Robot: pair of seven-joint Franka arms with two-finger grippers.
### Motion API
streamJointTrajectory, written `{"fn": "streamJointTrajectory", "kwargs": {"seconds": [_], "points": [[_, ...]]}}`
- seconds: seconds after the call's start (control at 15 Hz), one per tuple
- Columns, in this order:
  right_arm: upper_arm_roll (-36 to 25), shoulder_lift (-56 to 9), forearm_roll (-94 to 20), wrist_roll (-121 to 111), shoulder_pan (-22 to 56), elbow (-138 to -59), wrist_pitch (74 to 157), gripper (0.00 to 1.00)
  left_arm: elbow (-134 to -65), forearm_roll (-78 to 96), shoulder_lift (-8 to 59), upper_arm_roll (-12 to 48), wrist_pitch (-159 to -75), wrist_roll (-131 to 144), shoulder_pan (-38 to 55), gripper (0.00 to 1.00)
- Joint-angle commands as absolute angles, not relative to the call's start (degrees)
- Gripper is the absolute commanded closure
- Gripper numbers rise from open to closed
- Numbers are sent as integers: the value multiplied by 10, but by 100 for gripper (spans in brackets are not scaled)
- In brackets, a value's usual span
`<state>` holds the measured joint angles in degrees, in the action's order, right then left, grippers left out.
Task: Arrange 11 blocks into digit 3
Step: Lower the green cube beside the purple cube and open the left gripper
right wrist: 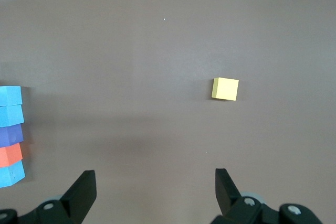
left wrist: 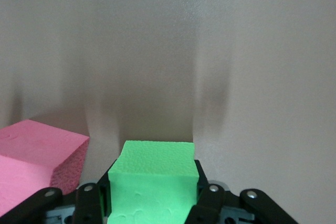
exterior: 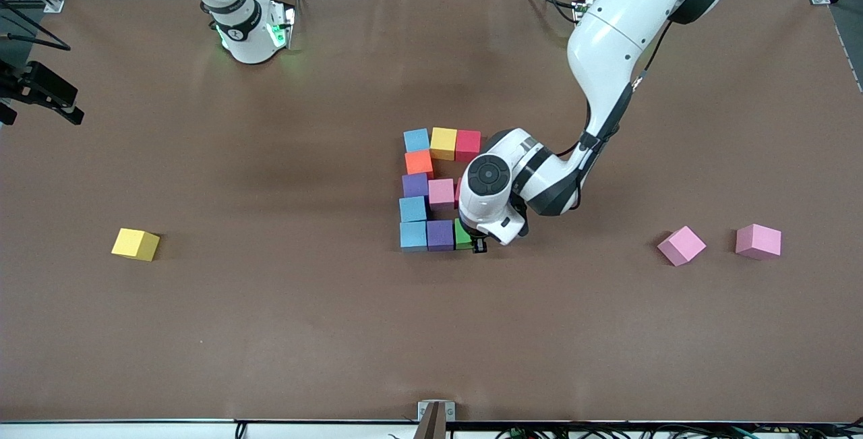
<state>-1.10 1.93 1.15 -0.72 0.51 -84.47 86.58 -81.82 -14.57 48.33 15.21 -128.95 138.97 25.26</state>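
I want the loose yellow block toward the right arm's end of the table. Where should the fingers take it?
Come straight down on the loose yellow block and pinch two opposite upright faces. It sits flat, alone on the table, slightly turned, so rotate the open right gripper to match its sides.

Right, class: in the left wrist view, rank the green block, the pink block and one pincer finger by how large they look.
1. Green block, held in the left pincer, and pink block: too close to rank; both are cropped and near the camera.
2. Pincer finger: smallest.
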Motion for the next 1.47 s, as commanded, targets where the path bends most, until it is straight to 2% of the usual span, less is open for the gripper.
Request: {"fn": "streamJointTrajectory", "kwargs": {"seconds": [0.0,0.4,0.6,0.67,0.8,0.87,0.94,1.4], "points": [[-10,16,15,-3,5,-835,860,0,-804,-149,497,146,-1293,1398,260,96],[-10,16,15,-3,5,-836,860,0,-804,-149,500,146,-1304,1404,260,94],[-10,16,15,-3,5,-835,860,0,-804,-149,503,146,-1316,1404,259,86],[-10,16,15,-3,4,-836,860,0,-804,-149,504,146,-1317,1404,260,75],[-10,16,15,-3,4,-835,860,0,-804,-149,506,146,-1319,1403,260,43],[-10,16,15,-3,4,-836,860,0,-804,-151,506,146,-1322,1399,261,25],[-10,16,15,-3,4,-836,860,0,-805,-156,505,146,-1322,1395,262,0],[-10,17,15,-3,4,-835,860,0,-804,-156,472,151,-1318,1358,239,0]]}}
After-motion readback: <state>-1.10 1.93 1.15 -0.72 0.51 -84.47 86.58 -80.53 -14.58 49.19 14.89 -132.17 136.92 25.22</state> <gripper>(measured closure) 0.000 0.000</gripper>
